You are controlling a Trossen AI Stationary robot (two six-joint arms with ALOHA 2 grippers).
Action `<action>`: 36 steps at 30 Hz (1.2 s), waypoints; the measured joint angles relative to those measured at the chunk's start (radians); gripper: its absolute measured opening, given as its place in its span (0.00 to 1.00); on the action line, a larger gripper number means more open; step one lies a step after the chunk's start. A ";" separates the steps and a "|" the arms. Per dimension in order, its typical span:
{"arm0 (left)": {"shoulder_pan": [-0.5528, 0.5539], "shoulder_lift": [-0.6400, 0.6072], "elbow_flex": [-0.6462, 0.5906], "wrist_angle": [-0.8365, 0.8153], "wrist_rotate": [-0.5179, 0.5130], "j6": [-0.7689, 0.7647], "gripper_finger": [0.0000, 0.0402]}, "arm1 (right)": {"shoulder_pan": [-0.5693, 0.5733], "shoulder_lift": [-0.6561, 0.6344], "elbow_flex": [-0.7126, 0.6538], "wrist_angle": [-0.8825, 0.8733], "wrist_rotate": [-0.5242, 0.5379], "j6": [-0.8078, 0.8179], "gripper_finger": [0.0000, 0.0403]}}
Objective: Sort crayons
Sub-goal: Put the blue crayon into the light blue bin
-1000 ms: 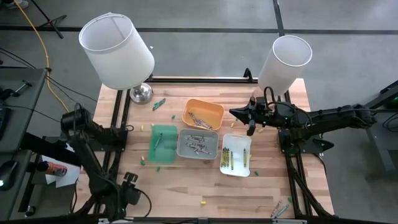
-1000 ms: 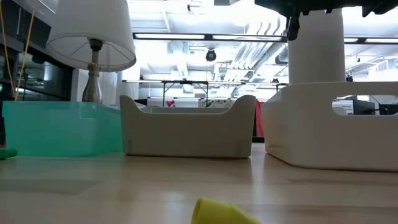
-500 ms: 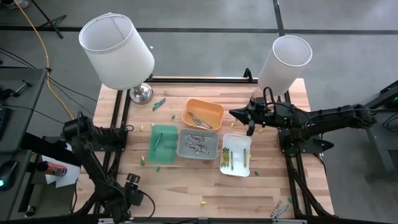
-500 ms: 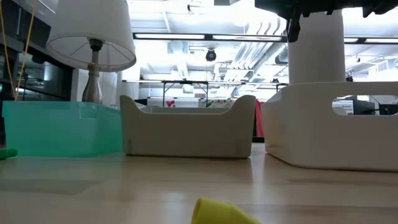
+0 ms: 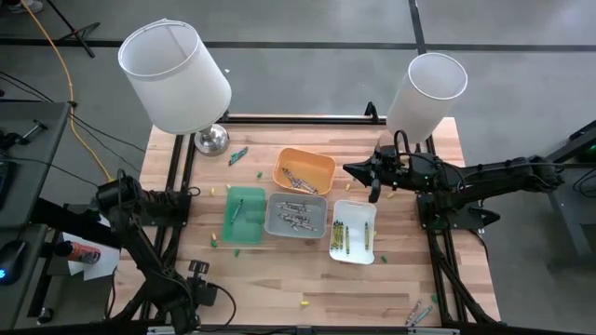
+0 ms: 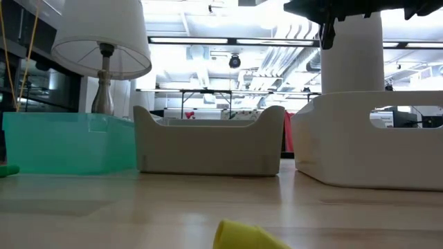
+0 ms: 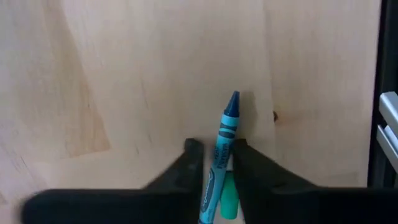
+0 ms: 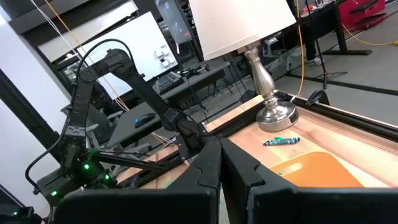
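Four trays sit mid-table: orange (image 5: 304,171), green (image 5: 244,215), grey (image 5: 296,215), white (image 5: 353,231). At seven o'clock, the left gripper (image 7: 215,151) points down, its fingers closing around one blue crayon (image 7: 222,147) on the table (image 7: 124,74). The right gripper (image 5: 374,193) hangs shut and empty at two o'clock.

Workshop room around a wooden table

A grey floor (image 5: 298,37) is seen around the table (image 5: 279,279); 2 white-shaded lamps (image 5: 175,76) stand at its far edge. Ceiling light strips (image 6: 228,41), ducts and benches are seen beyond.
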 joint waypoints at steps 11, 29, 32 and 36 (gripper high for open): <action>0.073 -0.052 -0.008 -0.004 0.011 0.043 0.00 | 0.000 0.000 0.000 -0.007 0.000 -0.001 0.00; 0.541 -0.626 -0.006 -0.007 -0.510 0.553 0.00 | 0.000 0.000 0.000 -0.007 0.001 0.000 0.00; 0.703 -0.676 -0.011 0.129 -0.532 0.669 0.00 | 0.000 0.000 0.000 -0.007 0.001 0.000 0.00; 0.883 -0.713 -0.101 0.558 -0.404 0.807 0.00 | 0.000 0.000 0.000 0.004 0.001 0.002 0.00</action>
